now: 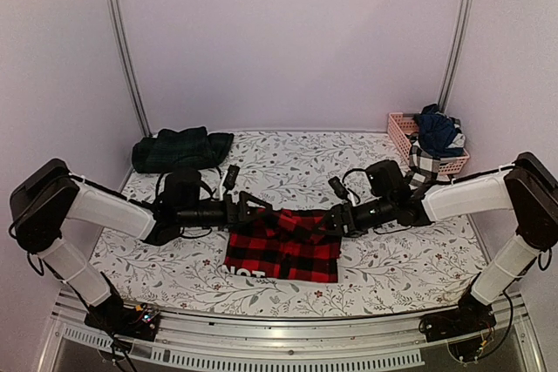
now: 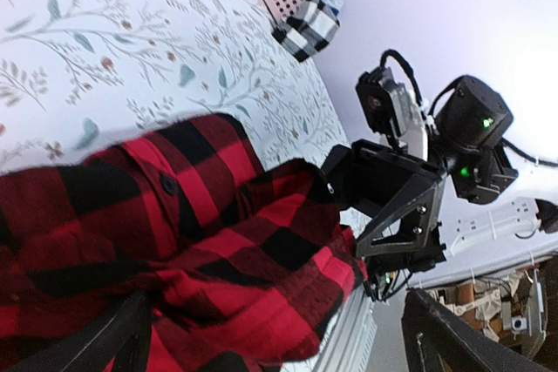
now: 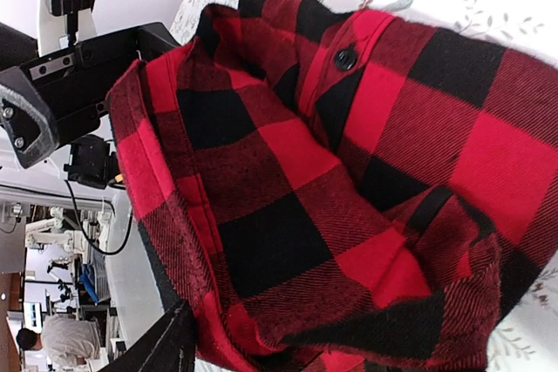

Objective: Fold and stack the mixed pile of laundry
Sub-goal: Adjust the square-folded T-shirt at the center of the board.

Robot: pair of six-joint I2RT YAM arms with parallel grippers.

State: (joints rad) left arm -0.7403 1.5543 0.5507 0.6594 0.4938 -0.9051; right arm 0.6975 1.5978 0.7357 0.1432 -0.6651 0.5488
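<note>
While partly raised off the worktop [image 1: 392,280] for folding, red-and-black checked flannel shirt [image 1: 283,254], flanked at its far corners. Left tool [image 1: 260,208] spread wide, clamping nothing; right tool [image 1: 328,219] at the cloth, grip impossible to tell. Beyond, folded dark green tartan piece [image 1: 179,150], probably the stack's start.

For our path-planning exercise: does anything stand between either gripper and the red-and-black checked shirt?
Nothing visible does. The left gripper and right gripper both sit at the far edge of the checked shirt. The green tartan piece lies apart at the far left, the pink basket at the far right.
</note>
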